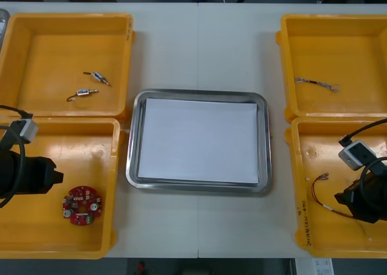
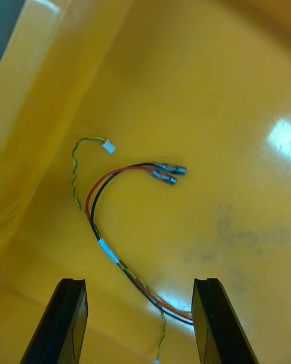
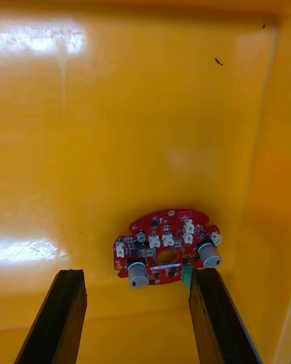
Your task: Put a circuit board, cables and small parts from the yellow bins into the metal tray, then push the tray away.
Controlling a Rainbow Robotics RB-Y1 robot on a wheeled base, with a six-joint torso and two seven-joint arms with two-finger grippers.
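Note:
A round red circuit board (image 1: 81,205) lies in the near left yellow bin (image 1: 60,125). My left gripper (image 1: 53,177) hovers over that bin, just left of the board. In the left wrist view its fingers stand open, the circuit board (image 3: 167,252) lying just beyond the left gripper (image 3: 136,274), close to one finger. My right gripper (image 1: 354,201) hangs over the near right bin (image 1: 297,184), open above a red and yellow cable (image 1: 320,189). The right gripper (image 2: 139,283) has that cable (image 2: 97,197) curving between and past its fingers. The metal tray (image 1: 198,96), white inside, sits mid-table.
Two small metal parts (image 1: 97,77) (image 1: 83,93) lie in the far left bin (image 1: 66,20). A thin cable (image 1: 317,83) rests in the far right bin (image 1: 332,21). Bare table strips separate the tray from the bins.

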